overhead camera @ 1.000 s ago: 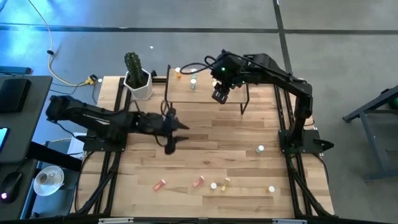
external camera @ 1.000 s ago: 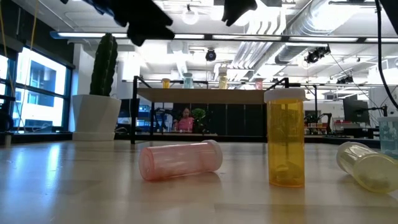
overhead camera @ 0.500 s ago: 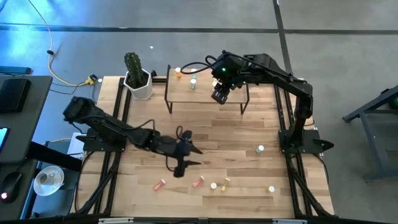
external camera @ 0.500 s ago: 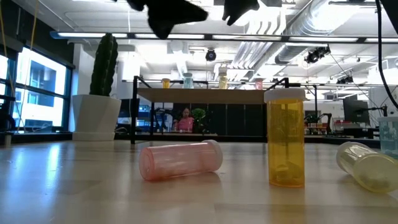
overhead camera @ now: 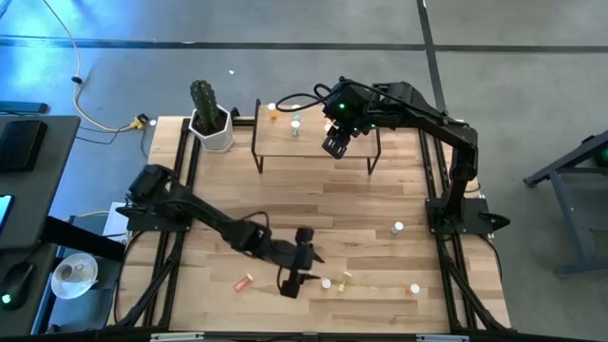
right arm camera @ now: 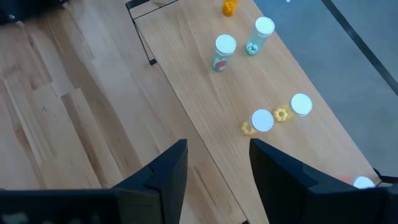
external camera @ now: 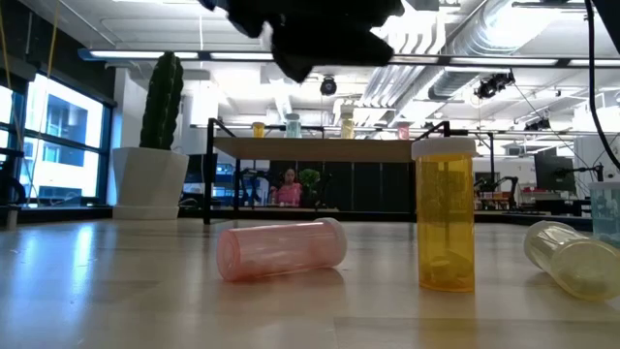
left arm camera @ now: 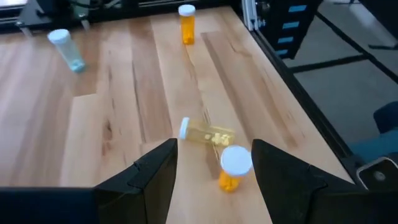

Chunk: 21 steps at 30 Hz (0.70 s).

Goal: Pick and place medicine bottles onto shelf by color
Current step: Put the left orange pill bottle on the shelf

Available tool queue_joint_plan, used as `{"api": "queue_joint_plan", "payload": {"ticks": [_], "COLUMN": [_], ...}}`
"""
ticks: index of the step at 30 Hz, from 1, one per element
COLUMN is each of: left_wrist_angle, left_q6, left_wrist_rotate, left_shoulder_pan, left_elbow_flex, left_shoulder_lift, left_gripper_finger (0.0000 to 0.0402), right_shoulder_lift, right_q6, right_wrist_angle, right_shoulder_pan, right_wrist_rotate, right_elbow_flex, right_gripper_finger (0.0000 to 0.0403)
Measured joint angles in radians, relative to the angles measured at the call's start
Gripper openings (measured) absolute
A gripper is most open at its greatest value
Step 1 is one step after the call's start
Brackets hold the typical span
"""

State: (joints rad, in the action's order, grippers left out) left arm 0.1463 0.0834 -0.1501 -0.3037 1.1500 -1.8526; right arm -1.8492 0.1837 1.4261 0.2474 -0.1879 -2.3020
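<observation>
My left gripper hangs open low over the table's near middle, touching nothing. Just ahead of its fingers stands an orange white-capped bottle, with a yellow bottle lying on its side beyond it. A pink bottle lies on its side beside them. Another pink one lies farther left. My right gripper hovers open above the shelf, where several bottles stand on the wooden top.
A potted cactus stands at the far left corner beside the shelf. An orange bottle stands near the table's near right corner, and a pale one lies farther back by the right edge. Bare wood lies between shelf and near bottles.
My left gripper has swept from the table's middle toward the near edge and to the right, sinking lower, and now hangs by the cluster of bottles there. Its fingers stay open. No bottle has moved.
</observation>
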Motion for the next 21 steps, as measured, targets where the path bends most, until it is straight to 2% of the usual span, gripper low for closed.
{"api": "queue_joint_plan", "payload": {"ticks": [12,21], "left_wrist_angle": [0.066,0.09], "left_q6": [-0.016,-0.016], "left_wrist_rotate": [0.009,0.019], "left_shoulder_pan": [-0.011,-0.013], "left_elbow_flex": [0.03,0.03], "left_shoulder_lift": [-0.141,-0.168], "left_gripper_finger": [0.0197,0.0197], "right_shoulder_lift": [0.0,0.0], "right_q6": [0.026,0.025], "right_wrist_angle": [0.006,0.006], "right_shoulder_pan": [-0.002,-0.002], "right_wrist_rotate": [0.001,0.0], "right_elbow_flex": [0.0,0.0], "right_gripper_finger": [0.0163,0.0163]}}
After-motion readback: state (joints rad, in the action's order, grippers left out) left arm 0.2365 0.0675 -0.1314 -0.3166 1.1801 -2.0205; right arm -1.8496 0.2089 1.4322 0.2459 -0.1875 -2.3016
